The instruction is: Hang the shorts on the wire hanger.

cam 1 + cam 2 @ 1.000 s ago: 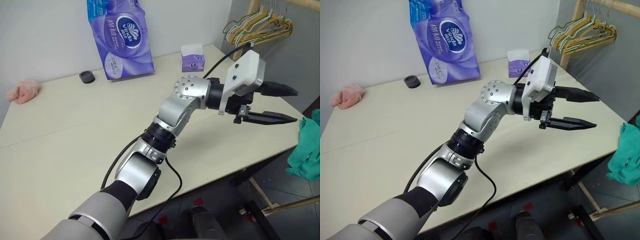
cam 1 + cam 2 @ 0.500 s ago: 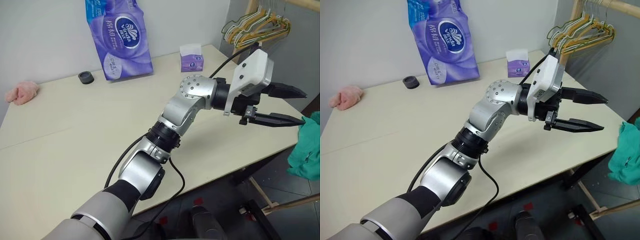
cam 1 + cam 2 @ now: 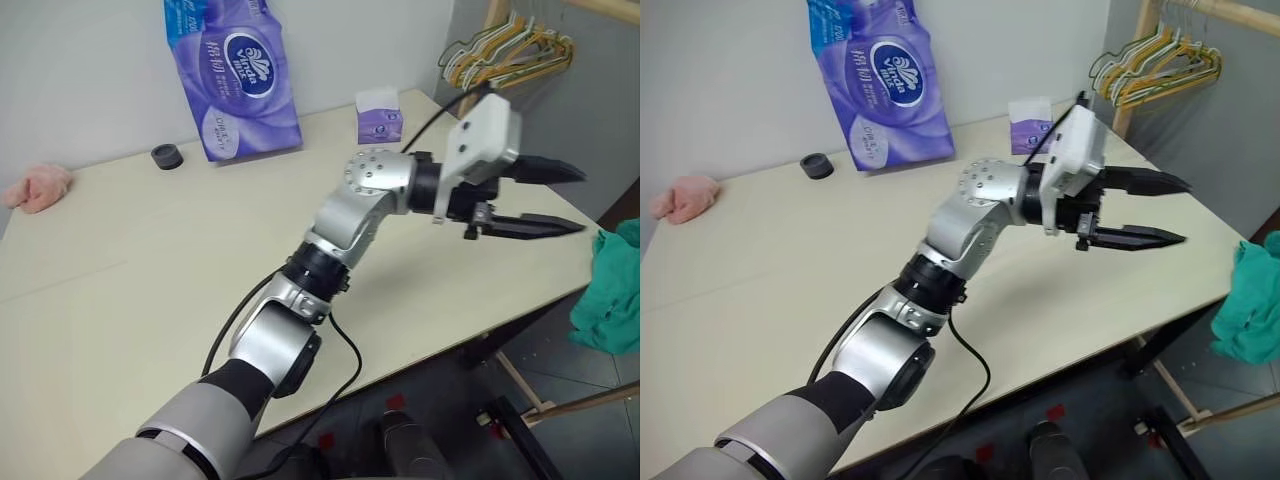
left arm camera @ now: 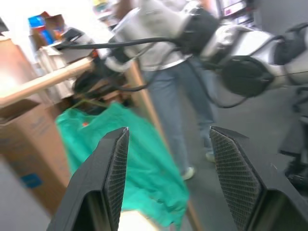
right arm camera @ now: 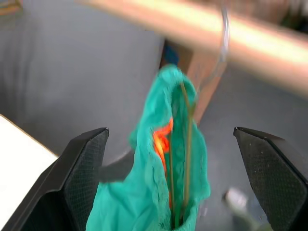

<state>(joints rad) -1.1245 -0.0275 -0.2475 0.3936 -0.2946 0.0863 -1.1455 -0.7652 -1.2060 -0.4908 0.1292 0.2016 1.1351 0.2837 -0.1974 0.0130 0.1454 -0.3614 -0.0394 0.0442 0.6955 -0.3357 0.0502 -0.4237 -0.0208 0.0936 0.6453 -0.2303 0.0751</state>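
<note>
Fingers of the left gripper (image 3: 545, 200) stand spread and empty above the table's (image 3: 150, 260) front right corner, and the right gripper's (image 5: 178, 192) are spread wide too. Beyond them the shorts (image 5: 166, 159) hang on the wire hanger (image 5: 185, 144) from a wooden rail (image 5: 250, 41).

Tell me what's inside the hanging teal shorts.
Inside the shorts the thin olive wire hanger runs down through the cloth, its hook over a wooden rail, with an orange patch beside it. The hanger's lower frame is covered by the fabric.
</note>
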